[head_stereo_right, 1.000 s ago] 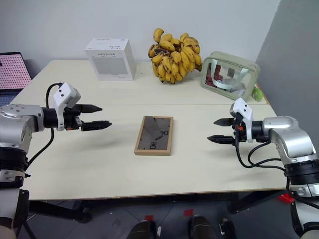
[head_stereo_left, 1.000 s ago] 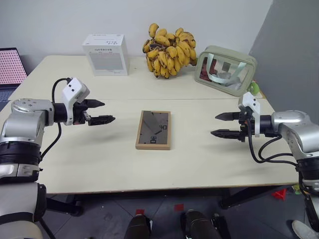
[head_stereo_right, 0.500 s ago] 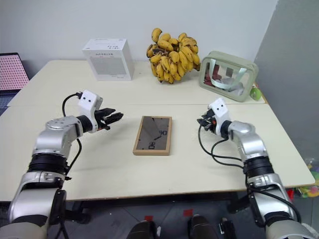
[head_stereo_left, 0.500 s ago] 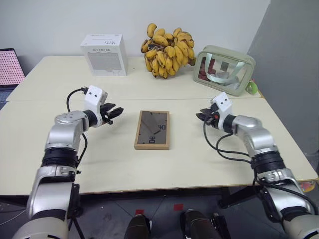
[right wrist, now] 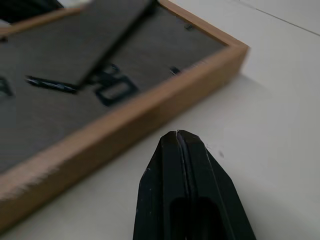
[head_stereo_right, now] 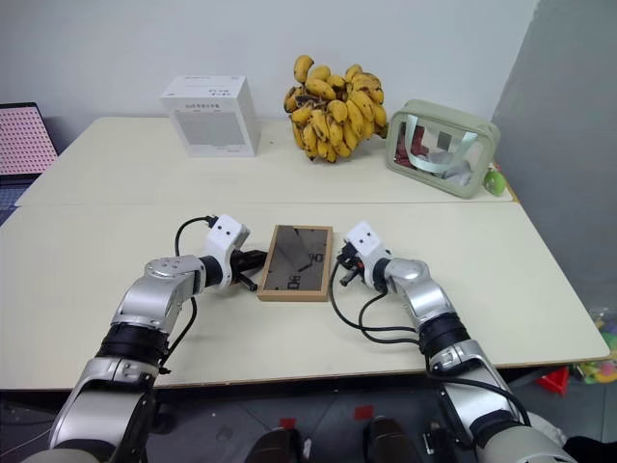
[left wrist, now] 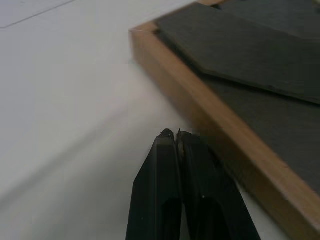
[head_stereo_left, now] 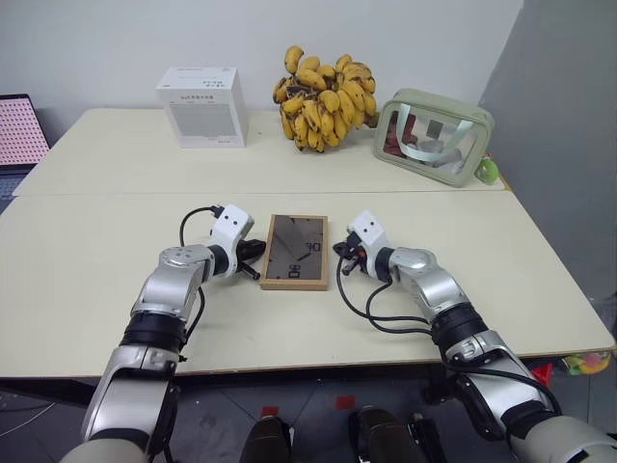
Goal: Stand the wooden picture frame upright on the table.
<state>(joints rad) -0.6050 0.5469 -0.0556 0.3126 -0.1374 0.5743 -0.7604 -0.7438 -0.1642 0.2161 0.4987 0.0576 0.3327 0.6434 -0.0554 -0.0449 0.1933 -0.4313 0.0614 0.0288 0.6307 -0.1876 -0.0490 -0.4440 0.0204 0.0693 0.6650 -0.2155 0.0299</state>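
Both arms have swung inward and down since a second ago, and their fingers have closed. The left gripper [head_stereo_left: 254, 253] is now just beside the frame's [head_stereo_left: 296, 251] left edge, clenched on nothing; in the left wrist view its fingertips [left wrist: 172, 136] sit by the wooden rim. The right gripper [head_stereo_left: 341, 253] is just beside the frame's right edge, also clenched and empty. The frame lies flat, back panel up, on the table [head_stereo_left: 87, 241], just in front of the seam, with the box [head_stereo_left: 201, 93] and bananas [head_stereo_left: 322, 95] well behind it.
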